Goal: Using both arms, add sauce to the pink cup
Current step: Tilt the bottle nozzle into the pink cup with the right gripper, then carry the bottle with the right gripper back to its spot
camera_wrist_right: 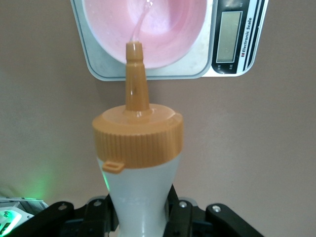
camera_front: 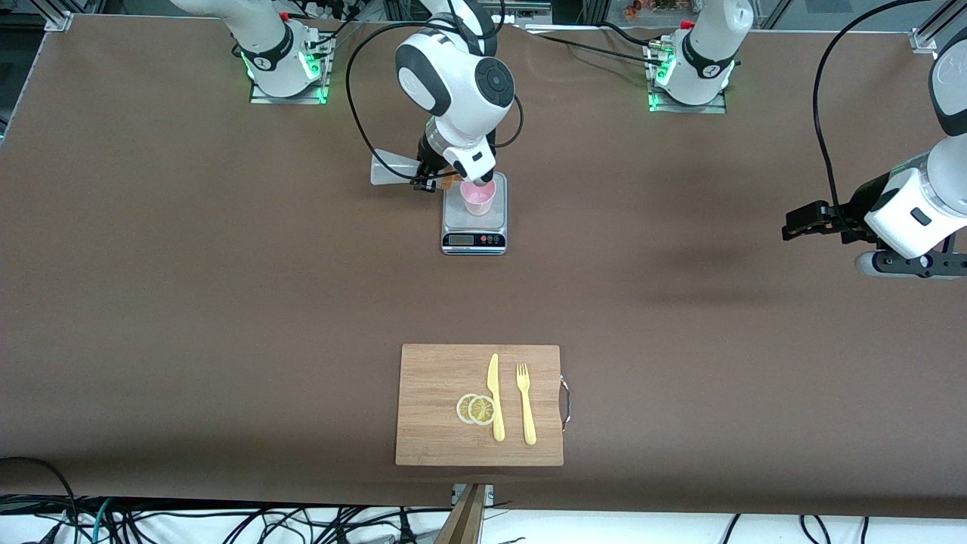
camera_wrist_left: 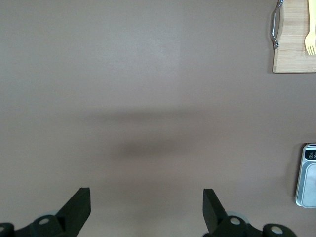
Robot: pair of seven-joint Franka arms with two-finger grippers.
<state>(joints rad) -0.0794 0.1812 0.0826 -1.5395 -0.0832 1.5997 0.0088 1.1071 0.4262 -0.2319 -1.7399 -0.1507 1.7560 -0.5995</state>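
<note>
I have the right gripper clenched on the sauce, squirting into the pink cup on the scale, pour unfinished, while the left gripper waits released over bare table.

Pink cup on scale; sauce held over it.

Table matt brown; cutting board bare wood grain; sauce translucent plastic, ridged orange cap; pink cup glossy plastic; scale brushed metal.
</note>
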